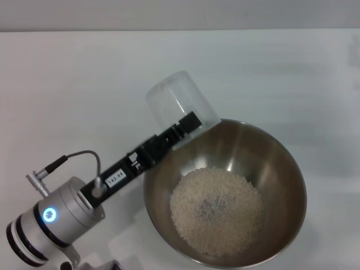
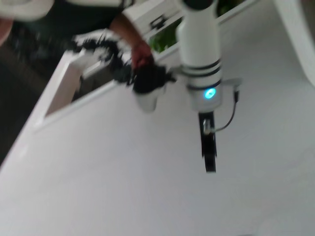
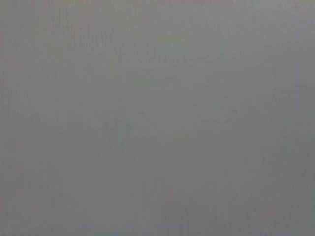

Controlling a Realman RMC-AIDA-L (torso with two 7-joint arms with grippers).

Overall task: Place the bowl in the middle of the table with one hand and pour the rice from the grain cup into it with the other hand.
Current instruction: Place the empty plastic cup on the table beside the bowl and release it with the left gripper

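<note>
my left pincer [image 1: 190, 125] was clenched on the cup [image 1: 180, 104]. it held the cup by the side near the rim. the cup was tipped upside down, with its mouth over the far left edge of the bowl [image 1: 281, 163]. the cup looked empty and see-through. my left arm reached up from the near left corner, and its blue light was on.

the rice [image 1: 218, 211] lay in a heap at the bottom of the bowl. the bowl sat on the table [image 1: 67, 90], a bit to the right of the middle and close to me.

my right pincer was not in sight in the head view. its own camera showed only plain grey, so i could not tell if it was shut or not.

my left wrist camera showed another robot arm with a blue light, and a person's hand [image 2: 140, 54] by the far edge of the table.

i think the pouring was nearly done. here is what could go wrong. the cup was very close to the rim of the bowl. if i turned it back too fast, it could bump the rim and push the bowl. a few grains stuck in the cup could also fall on the table if i moved away too soon.
</note>
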